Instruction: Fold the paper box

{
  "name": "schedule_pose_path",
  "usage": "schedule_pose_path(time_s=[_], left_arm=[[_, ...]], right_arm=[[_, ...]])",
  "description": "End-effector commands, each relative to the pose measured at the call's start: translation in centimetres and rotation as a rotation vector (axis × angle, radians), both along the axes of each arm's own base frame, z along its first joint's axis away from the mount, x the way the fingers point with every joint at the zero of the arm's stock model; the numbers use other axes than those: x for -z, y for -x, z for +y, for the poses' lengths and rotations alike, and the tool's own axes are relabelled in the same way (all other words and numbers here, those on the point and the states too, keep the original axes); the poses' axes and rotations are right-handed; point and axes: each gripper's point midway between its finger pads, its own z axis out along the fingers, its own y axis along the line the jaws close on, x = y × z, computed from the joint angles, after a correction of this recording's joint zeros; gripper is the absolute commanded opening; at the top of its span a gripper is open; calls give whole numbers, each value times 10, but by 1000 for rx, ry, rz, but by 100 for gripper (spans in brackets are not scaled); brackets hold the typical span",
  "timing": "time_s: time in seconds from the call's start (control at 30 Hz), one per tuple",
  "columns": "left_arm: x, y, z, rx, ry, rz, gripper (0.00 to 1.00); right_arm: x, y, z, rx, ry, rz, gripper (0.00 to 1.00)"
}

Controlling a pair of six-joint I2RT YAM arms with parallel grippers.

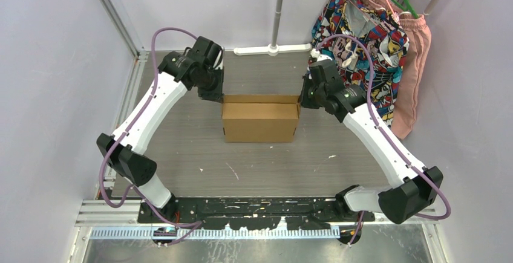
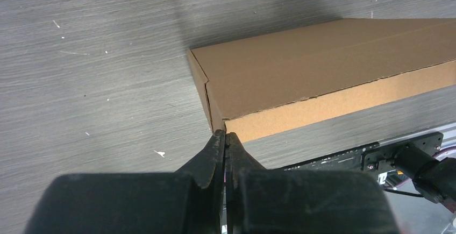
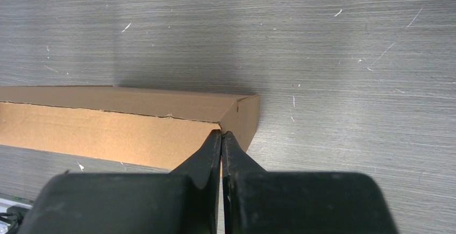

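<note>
- The paper box [image 1: 260,124] is sitting near the middle of the table [image 1: 193,148], between the two arms. It is looking like a not fully closed, shallow rectangle with a long flap still standing up along its back edge.
- The left hand [image 2: 225,140] is showing its fingers pressed together with nothing between them. The tips are sitting at a corner on the box's left end, and I cannot tell whether they are touching the cardboard.
- The right hand [image 3: 221,137] is likewise closed and empty, its tips pointing at a corner on the opposite end, touching it or just above it.
- The box is looking light and fairly stiff. It is plain brown corrugated cardboard, matte and unprinted, with crisp creases and a slightly ragged die-cut edge running along one long seam.
- Being so light, it is probably going to slide on the grey, finely streaked table if pushed from one side. Steadying it from both ends at once is seeming the safer way.
- The panels are likely bending cleanly only along their score lines, and a hard pinch is risking crushed fluting.
- The thin flap edges at the corners are looking like the best places to take hold, where a fingertip can be slipping into the seam.
</note>
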Motion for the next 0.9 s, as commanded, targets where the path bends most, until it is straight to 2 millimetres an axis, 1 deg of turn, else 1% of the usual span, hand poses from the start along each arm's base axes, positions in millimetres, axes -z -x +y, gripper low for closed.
schedule_pose_path(time_s=[0.0,0.1,0.27,0.6,0.87], left_arm=[[-26,-7,-16,11,80,-67,0],[-26,-8,-17,9,81,-68,0],[-21,-7,-16,9,74,-63,0],[-10,-3,-15,9,83,-72,0],[-9,-1,-15,14,91,-73,0]], right_arm=[[-11,3,10,7,-63,-29,1],[-13,2,10,16,-67,-33,1],[-14,1,10,24,-68,-35,1],[-9,0,14,33,-73,-27,1],[-6,1,17,39,-80,-12,1]])
